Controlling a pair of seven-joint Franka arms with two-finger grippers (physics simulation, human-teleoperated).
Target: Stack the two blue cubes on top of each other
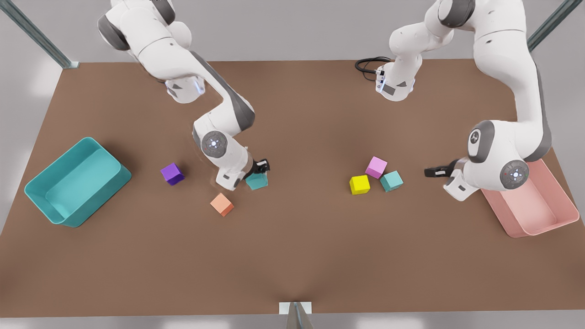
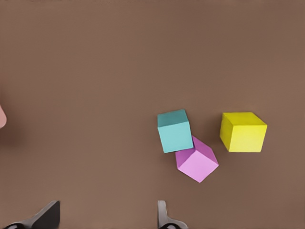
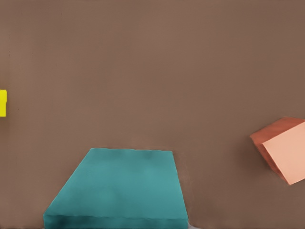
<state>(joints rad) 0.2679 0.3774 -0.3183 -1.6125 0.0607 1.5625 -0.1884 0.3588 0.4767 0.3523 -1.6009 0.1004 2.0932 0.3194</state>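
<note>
My right gripper (image 1: pixel 259 170) is down at one blue cube (image 1: pixel 257 181) mid-table, its fingers hidden, so whether it clamps I cannot tell; an orange cube (image 1: pixel 222 204) and a purple cube (image 1: pixel 172 174) lie nearby. My left gripper (image 1: pixel 434 172) hangs spread apart near the pink bin (image 1: pixel 548 219), beside the second blue cube (image 1: pixel 391 181), which touches a pink cube (image 1: pixel 376 167), with one yellow cube (image 1: pixel 359 184) just beside. A teal bin (image 1: pixel 68 183) sits toward the opposite table edge.

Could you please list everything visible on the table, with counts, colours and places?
blue cubes: 2, teal; one at the right gripper, one touching the pink cube
pink cube: 1, beside the yellow cube
yellow cube: 1
orange cube: 1, near the right gripper
purple cube: 1
teal bin: 1, front view's left
pink bin: 1, front view's right
right gripper: at a blue cube
left gripper: open, waiting
</note>
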